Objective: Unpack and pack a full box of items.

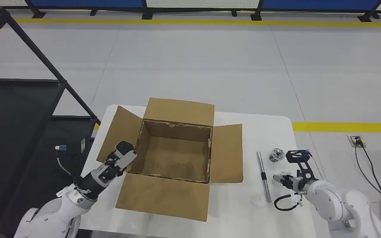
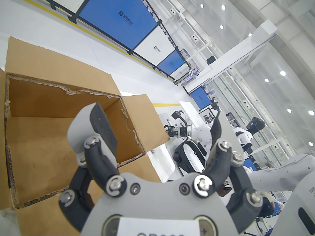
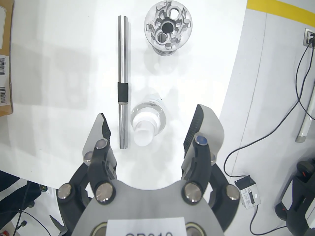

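At the lower left of the top view, the left gripper (image 1: pixel 122 156) sits by the left flap of the brown cardboard box (image 1: pixel 172 157). Its fingers are spread wide with nothing between them, and whether it touches the flap cannot be told. The box stands in the middle of the white table (image 1: pixel 268 128) with all four flaps folded out and its floor bare, so the unpacking looks finished and the packing not yet begun. To the right of the box, well apart from it, lie the silver metal rod with a black band (image 3: pixel 122 82), the cast metal round part (image 3: pixel 168 29) just beside the rod's far end, and the clear plastic bottle with a white cap (image 3: pixel 147 121) close against the rod's near end. At the lower right of the top view, the right gripper (image 3: pixel 150 116) hangs above the bottle, fingers wide apart and empty, one finger on either side of the cap. The step in hand is judged to be picking up the bottle. To do it well, the gripper should come straight down with its left finger clear of the rod. It should close on the body, not the slippery cap, and lift before swinging towards the box.
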### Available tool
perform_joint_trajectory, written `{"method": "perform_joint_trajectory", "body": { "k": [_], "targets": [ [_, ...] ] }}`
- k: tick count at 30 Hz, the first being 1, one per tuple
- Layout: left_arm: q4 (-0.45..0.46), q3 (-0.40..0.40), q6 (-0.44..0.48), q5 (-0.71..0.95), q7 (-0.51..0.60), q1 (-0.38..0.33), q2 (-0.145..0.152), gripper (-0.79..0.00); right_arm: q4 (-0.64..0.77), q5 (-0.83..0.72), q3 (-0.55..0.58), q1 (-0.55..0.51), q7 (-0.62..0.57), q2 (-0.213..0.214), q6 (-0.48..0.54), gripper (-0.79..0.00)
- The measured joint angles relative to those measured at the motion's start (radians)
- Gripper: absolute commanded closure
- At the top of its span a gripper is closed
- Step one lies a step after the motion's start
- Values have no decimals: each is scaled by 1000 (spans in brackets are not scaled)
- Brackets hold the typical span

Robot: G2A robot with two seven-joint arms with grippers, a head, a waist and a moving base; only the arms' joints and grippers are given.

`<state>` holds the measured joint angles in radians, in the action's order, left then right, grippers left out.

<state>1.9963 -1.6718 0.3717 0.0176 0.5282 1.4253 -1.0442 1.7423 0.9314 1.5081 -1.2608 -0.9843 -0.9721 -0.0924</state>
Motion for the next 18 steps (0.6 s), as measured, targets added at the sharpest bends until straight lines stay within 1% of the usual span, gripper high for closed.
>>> {"method": "perform_joint_trajectory", "body": {
  "k": [2, 4, 5, 7, 8, 9, 11, 12, 13, 18],
  "targets": [
    [0, 0, 0, 0, 0, 0, 0, -785, -4, -11, 4, -10, 17, -1, 5, -591],
    [0, 0, 0, 0, 0, 0, 0, -785, -6, -22, 9, -21, 35, -2, 11, -388],
    [0, 0, 0, 0, 0, 0, 0, -785, -7, -26, 10, -25, 42, -2, 14, -351],
    [0, 0, 0, 0, 0, 0, 0, -785, -10, -31, 13, -30, 52, -2, 18, -305],
    [0, 0, 0, 0, 0, 0, 0, -785, -13, -33, 13, -31, 54, -3, 20, -256],
    [0, 0, 0, 0, 0, 0, 0, -785, -16, -35, 14, -30, 56, -3, 22, -166],
    [0, 0, 0, 0, 0, 0, 0, -785, -19, -39, 14, -28, 59, -3, 25, -49],
    [0, 0, 0, 0, 0, 0, 0, -785, -20, -40, 15, -26, 60, -4, 26, -15],
    [0, 0, 0, 0, 0, 0, 0, -785, -20, -42, 16, -25, 61, -4, 26, 0],
    [0, 0, 0, 0, 0, 0, 0, -785, -2, -51, 28, -21, 63, -3, 40, 0]
  ]
}}
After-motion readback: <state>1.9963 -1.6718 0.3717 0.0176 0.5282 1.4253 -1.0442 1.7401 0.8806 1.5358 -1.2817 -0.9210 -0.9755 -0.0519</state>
